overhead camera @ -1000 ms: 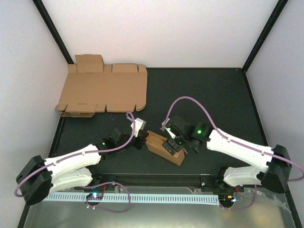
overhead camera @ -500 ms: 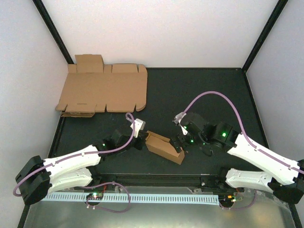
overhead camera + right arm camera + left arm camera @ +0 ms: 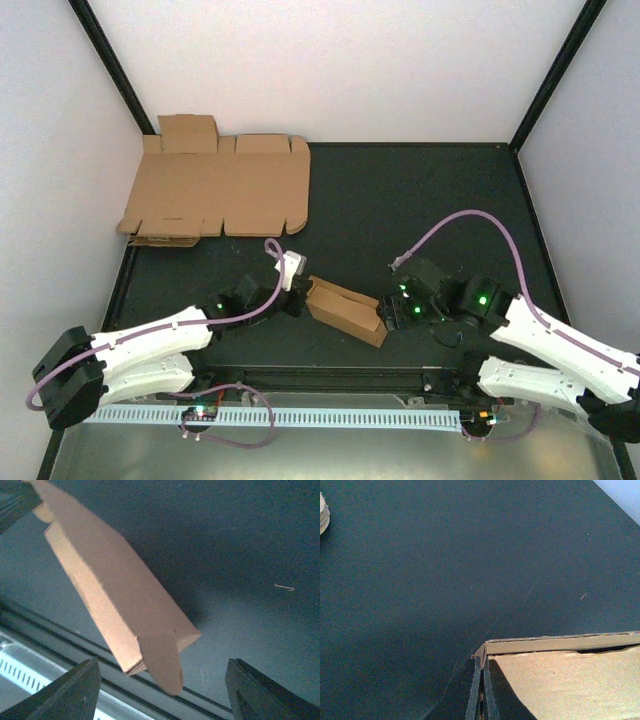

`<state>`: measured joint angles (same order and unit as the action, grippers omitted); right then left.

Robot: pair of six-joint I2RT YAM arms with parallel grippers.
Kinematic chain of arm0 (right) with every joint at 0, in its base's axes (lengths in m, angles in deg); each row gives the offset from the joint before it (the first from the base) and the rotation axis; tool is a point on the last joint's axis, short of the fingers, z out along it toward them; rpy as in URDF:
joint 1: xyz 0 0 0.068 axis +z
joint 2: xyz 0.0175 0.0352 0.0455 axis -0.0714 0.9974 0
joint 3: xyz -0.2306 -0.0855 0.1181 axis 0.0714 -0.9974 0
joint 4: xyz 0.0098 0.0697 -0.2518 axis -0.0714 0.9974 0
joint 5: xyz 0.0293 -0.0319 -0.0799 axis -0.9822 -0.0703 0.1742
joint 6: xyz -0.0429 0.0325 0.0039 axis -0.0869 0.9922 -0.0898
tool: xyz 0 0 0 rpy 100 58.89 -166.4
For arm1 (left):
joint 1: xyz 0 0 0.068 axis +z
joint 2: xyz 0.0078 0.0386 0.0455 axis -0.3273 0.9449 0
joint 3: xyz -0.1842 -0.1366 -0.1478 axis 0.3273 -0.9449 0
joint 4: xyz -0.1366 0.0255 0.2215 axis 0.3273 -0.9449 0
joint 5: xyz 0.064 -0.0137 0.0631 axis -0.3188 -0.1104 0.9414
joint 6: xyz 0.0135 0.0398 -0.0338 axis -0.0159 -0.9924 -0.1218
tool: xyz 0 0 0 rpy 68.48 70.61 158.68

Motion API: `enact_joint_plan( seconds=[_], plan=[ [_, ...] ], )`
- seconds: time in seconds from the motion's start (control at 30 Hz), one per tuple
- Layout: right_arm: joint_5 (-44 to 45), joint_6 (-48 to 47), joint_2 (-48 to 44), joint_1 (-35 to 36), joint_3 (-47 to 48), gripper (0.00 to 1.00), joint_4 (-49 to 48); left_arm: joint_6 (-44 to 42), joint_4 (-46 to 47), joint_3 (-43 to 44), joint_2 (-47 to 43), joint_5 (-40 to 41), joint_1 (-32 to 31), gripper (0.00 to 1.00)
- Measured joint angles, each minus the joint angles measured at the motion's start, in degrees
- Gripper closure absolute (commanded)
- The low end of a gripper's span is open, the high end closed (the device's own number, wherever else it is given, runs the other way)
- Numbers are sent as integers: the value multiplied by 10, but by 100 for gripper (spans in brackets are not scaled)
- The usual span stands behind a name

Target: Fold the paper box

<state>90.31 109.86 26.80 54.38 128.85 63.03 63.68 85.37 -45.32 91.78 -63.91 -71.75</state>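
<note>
Right gripper (image 3: 390, 312) is going for the right end of the paper box: a second ago it was sitting over the box (image 3: 345, 310), now it is at that end, its fingers closing. Right arm is also lying further toward the near right corner than before. Left arm and box are staying put.

Nearest the camera, a white slotted rail (image 3: 300, 415) is running along the front edge between the two arm bases. Just past it the dark table (image 3: 430, 200) is starting.

Left gripper (image 3: 293, 298) is reaching in from the near left and is clamped together on a thin cardboard wall at the box's left end; the left wrist view is showing that wall pinched edge-on at the bottom of the frame, with the box's brown face (image 3: 560, 680) spreading to the right.

The right gripper's fingers (image 3: 75, 690) are still apart, the box's end showing between them. The right wrist view is showing the box (image 3: 115, 590) as a long narrow folded shape lying diagonally, with a rounded tab (image 3: 165, 675) sticking out at the end nearest that gripper.

Box is lying near the front middle of the table, left end further back than right end.

A purple cable (image 3: 470, 225) is looping above the right arm.

Far left, flat cardboard sheets (image 3: 215, 190) are lying against the back corner, well apart from the box.
</note>
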Motion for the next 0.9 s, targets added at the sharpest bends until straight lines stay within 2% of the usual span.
enact_joint_plan(
  seconds=[0.27,0.43,0.8,0.9],
  plan=[
    [-90,46,-45,0,-61,38,-44,18,-9,4,0,14,-8,98],
    [-126,78,-56,0,-120,50,-91,35,-17,7,-1,32,-15,98],
    [-122,143,-65,-28,-217,51,-259,62,-52,8,-21,82,-27,98],
    [-113,141,-59,-45,-222,45,-289,68,-68,14,-23,102,-27,98]
  ],
)
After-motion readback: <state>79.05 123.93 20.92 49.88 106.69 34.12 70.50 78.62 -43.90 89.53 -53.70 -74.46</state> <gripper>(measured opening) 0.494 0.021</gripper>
